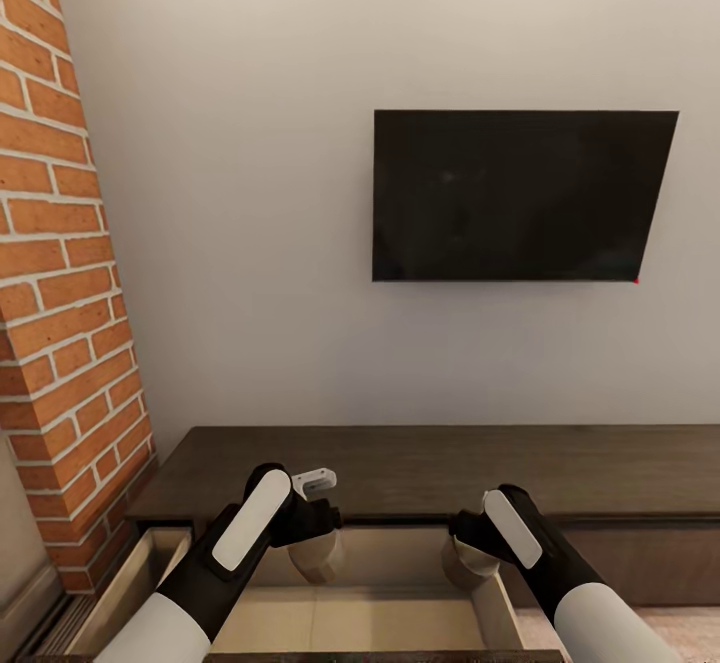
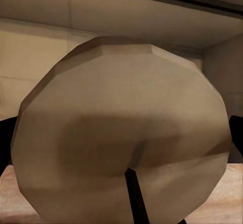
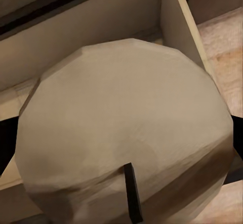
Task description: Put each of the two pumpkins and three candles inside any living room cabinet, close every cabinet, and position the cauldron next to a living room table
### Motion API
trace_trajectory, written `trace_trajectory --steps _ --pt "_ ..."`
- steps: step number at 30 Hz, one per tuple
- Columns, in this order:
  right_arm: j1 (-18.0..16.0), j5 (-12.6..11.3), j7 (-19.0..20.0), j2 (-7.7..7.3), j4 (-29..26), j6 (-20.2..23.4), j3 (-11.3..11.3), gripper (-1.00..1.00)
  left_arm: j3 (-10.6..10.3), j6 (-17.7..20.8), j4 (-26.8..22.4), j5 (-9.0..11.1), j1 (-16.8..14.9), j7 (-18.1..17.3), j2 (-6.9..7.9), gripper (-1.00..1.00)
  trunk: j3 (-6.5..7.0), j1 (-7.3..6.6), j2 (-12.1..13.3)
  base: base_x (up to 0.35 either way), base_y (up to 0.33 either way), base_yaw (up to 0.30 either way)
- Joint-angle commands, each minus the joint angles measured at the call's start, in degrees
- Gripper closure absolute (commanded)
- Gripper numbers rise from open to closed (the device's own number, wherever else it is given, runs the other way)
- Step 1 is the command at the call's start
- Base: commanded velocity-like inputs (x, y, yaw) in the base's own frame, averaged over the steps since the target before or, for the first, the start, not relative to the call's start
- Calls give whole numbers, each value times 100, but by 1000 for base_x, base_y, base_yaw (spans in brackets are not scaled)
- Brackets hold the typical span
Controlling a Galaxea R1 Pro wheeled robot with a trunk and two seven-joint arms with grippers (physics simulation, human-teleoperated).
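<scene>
1. Head view. The long, low dark-brown wood cabinet [image 1: 450,468] runs across the lower frame under a black wall-mounted TV screen [image 1: 520,195]; a red brick chimney column [image 1: 60,273] fills the left edge. The cabinet's wide drawer with a pale beige interior [image 1: 370,613] stands pulled open at bottom centre. The left gripper [image 1: 318,551] hangs over the drawer at lower left of centre, clenched on a stubby beige-tan faceted candle [image 1: 322,555]. The right gripper [image 1: 462,561], lower right of centre, grasps a second beige-tan candle [image 1: 464,565] just inside the drawer's right wall.

2. Left wrist view. The left-hand candle [image 2: 124,133] takes up most of the frame, a faceted rounded end facing the camera, with dark finger edges at mid-left and mid-right pressed to its flanks. Beige drawer wall behind, upper frame.

3. Right wrist view. The right-hand candle [image 3: 126,138] sits centre frame, held the same way; the drawer's corner and side wall run along the upper right, wood floor beyond.

4. Handling, judged: candles look rigid, light, smooth-faceted; rounded ends could roll once released, so let go low over the drawer floor. Hold across the mid-flanks, as now.

5. Writing: no labels, brands or text legible anywhere.
</scene>
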Motion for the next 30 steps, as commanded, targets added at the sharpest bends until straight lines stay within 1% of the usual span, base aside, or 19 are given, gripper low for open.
trace_trajectory --steps 1,30 --pt "-2 -63 -54 -8 -8 1 31 100 -4 5 -5 52 -5 58 -1 100 -17 -1 -4 0 0 0" --pt "-4 -95 -59 -8 -8 1 31 100 -5 3 -6 52 -5 58 -12 100 -290 -1 -4 0 0 0"
